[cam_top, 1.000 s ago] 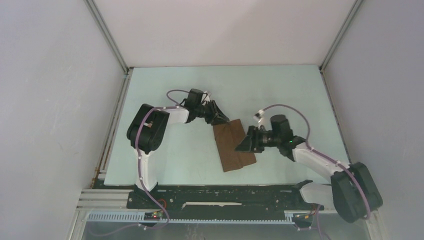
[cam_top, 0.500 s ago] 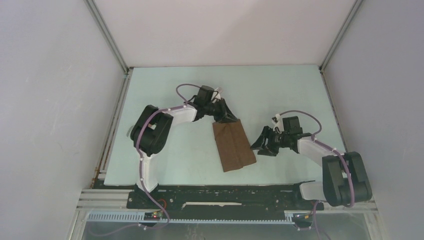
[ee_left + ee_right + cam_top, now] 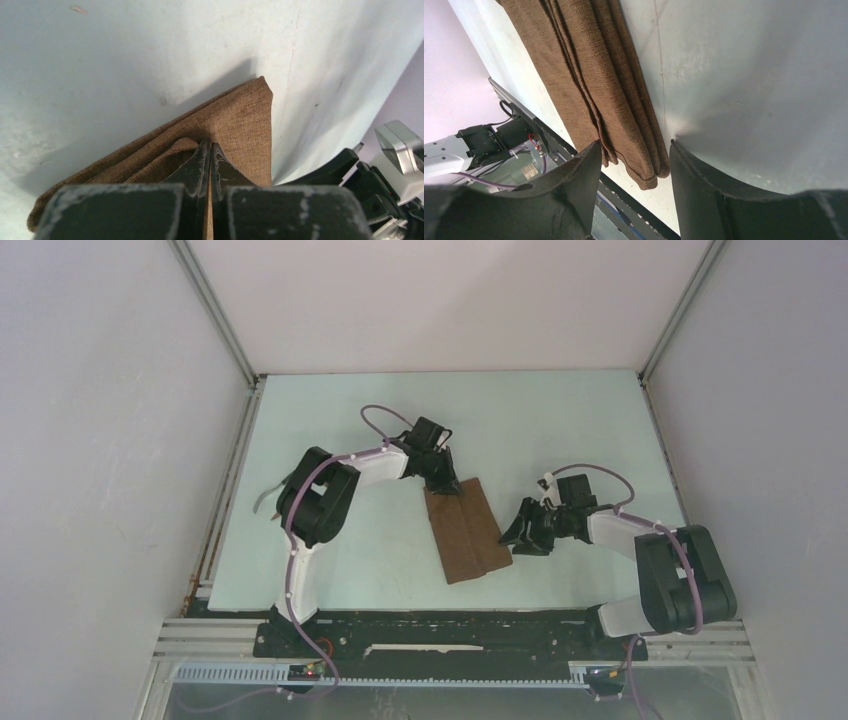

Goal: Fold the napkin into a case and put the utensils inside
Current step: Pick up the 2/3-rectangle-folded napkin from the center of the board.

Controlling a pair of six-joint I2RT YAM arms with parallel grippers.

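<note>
The napkin (image 3: 468,535) lies folded into a narrow brown strip of several layers in the middle of the table, running from far left to near right. My left gripper (image 3: 445,485) is at its far end, shut on a top layer of the cloth; in the left wrist view the jaws of that gripper (image 3: 207,147) pinch a raised fold of napkin (image 3: 240,120). My right gripper (image 3: 517,537) hangs open just right of the strip's near end; its wrist view shows the near corner of the napkin (image 3: 589,75) between the spread fingers of the gripper (image 3: 634,143). No utensils are clearly visible.
The pale green table (image 3: 340,420) is walled in by white panels on three sides. A thin grey sliver (image 3: 267,502) pokes out beside the left arm's elbow near the left edge, too small to identify. A black rail (image 3: 450,625) runs along the near edge.
My left gripper has closed on the napkin's far end after moving slightly right. The right gripper drew back and down to the strip's near right corner, narrowing a little.
</note>
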